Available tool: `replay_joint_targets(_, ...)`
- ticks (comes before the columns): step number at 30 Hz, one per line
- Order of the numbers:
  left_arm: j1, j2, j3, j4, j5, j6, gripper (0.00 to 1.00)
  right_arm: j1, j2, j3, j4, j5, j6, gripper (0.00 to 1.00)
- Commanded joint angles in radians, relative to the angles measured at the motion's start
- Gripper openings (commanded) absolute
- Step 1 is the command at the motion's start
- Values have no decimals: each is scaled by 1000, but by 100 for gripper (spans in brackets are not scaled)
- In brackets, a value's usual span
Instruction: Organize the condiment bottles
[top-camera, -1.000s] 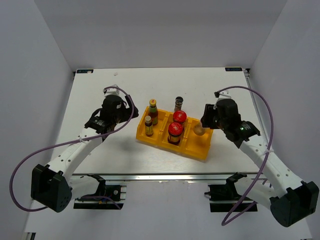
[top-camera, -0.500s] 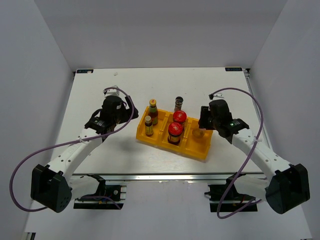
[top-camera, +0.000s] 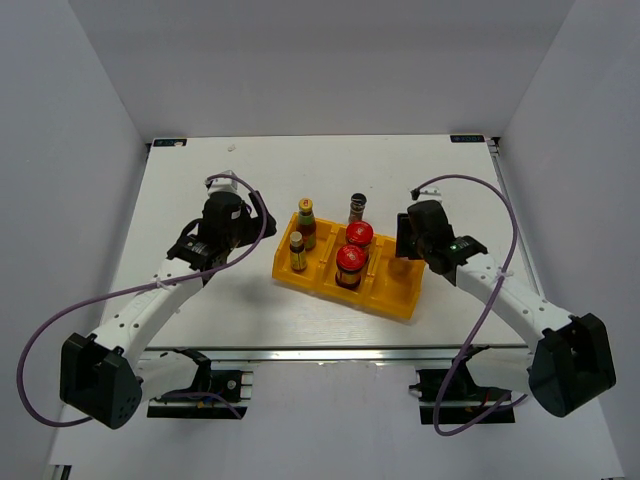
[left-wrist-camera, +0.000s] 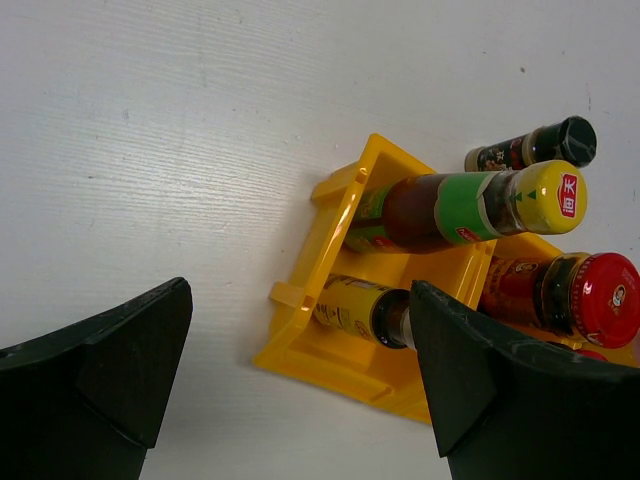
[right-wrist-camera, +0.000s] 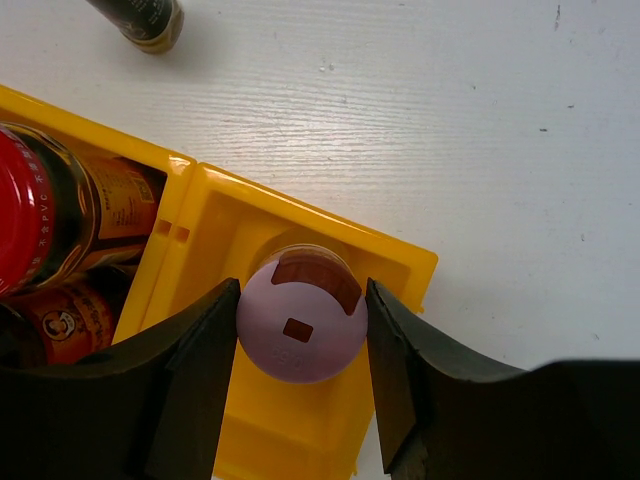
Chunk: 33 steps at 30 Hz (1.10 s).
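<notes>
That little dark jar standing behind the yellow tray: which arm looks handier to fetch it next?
Probably the right. The right gripper sits nearer the dark spice jar, though it must first release the pink-lidded shaker. The left gripper is open but farther away.

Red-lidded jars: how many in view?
2. Both stand in the middle compartment of the yellow tray, one behind the other: the far jar and the near jar. No others visible.
</notes>
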Motion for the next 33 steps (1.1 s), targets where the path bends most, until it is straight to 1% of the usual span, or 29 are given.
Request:
replay_joint_targets(1, 7, -25, 5, -1, -16, 14, 98, 9, 13, 3, 37, 40, -8, 49)
replay_joint_targets(6, 7, -48, -5, 8, -19, 14, 98, 21, 17, -6, 37, 45, -8, 54)
replay_joint_targets(11, 7, -60, -9, 9, -11, 14, 98, 23, 2, -3, 19, 35, 4, 65)
replay_joint_targets(13, 7, -60, -10, 11, -10, 14, 98, 23, -12, -2, 8, 32, 3, 72)
replay_joint_targets(15, 7, -56, -12, 12, -7, 14, 98, 24, -24, 4, -1, 26, 1, 89)
replay_joint_targets(20, 7, -51, -13, 11, 0, 12, 98, 23, -39, 50, -24, 2, 0, 89)
replay_joint_targets(26, 7, -44, -13, 17, 13, 14, 98, 24, -43, 140, -1, 26, -4, 89)
replay_joint_targets(28, 7, -39, -15, 19, 9, 15, 98, 24, -10, 182, -1, 29, -5, 89)
replay_joint_targets(29, 7, -36, -15, 16, 6, 16, 98, 23, 6, 229, 0, 16, -7, 89)
replay_joint_targets(33, 7, -39, -12, -3, -33, 19, 98, 24, 141, 344, 6, -44, -10, 89)
